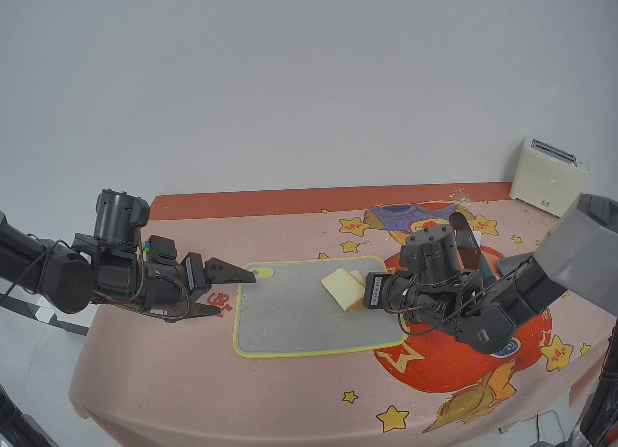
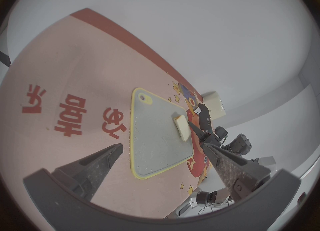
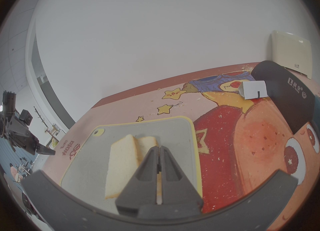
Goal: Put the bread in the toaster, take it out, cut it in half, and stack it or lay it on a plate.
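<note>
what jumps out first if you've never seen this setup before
The pale bread catches the eye first. It sits at the right end of the grey, yellow-rimmed cutting board, with the right gripper shut beside it. Next comes the left gripper, open at the board's left end. A black knife lies behind the right arm, and a cream toaster stands at the table's far right corner.

Bright even diffuse light, shadows soft and faint, wrist views fisheye-curved (dark vignetted corners)

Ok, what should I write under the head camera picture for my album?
Right hand is shut beside the bread over the cutting board; left hand hovers open beside it.
</note>
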Motion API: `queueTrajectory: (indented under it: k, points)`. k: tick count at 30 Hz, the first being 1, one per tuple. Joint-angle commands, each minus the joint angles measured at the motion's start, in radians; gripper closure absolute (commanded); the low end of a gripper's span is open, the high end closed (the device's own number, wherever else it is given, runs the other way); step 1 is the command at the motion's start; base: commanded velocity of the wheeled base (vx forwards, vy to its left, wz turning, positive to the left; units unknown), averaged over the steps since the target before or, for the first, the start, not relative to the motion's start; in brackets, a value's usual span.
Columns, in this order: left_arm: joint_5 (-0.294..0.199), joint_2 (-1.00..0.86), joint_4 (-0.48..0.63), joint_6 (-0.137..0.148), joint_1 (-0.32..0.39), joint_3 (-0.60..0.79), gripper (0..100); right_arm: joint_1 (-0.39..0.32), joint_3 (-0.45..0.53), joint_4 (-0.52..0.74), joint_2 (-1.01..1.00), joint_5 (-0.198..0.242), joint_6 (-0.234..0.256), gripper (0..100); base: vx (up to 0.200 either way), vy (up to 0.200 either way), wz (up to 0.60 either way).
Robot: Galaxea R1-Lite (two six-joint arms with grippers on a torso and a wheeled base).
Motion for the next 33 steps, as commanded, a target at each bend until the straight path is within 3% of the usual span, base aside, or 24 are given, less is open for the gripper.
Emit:
queueTrajectory:
  k: [1, 11, 18, 25, 29, 33]
  points:
    - [-0.002, 0.064, 0.0, -0.002, -0.005, -0.015, 0, -0.002, -0.003, -0.002, 0.008, 0.0, 0.001, 100, 0.0, 0.0, 0.0]
    - [-0.001, 0.107, -0.003, -0.002, -0.023, -0.028, 0, 0.016, 0.002, -0.002, 0.01, 0.0, 0.002, 100, 0.0, 0.0, 0.0]
    - [-0.001, 0.106, 0.0, -0.005, -0.048, -0.028, 0, 0.075, 0.01, -0.003, 0.01, 0.0, 0.008, 100, 0.0, 0.0, 0.0]
    - [0.002, 0.106, 0.002, -0.007, -0.057, -0.028, 0, 0.203, 0.019, -0.005, 0.022, -0.003, 0.065, 100, 0.0, 0.0, 0.0]
    - [0.001, 0.106, 0.002, -0.027, -0.063, -0.026, 0, 0.246, 0.019, -0.006, 0.024, -0.001, 0.071, 100, 0.0, 0.0, 0.0]
    - [0.001, 0.107, 0.0, -0.028, -0.08, -0.028, 0, 0.276, 0.014, -0.008, 0.025, -0.003, 0.073, 100, 0.0, 0.0, 0.0]
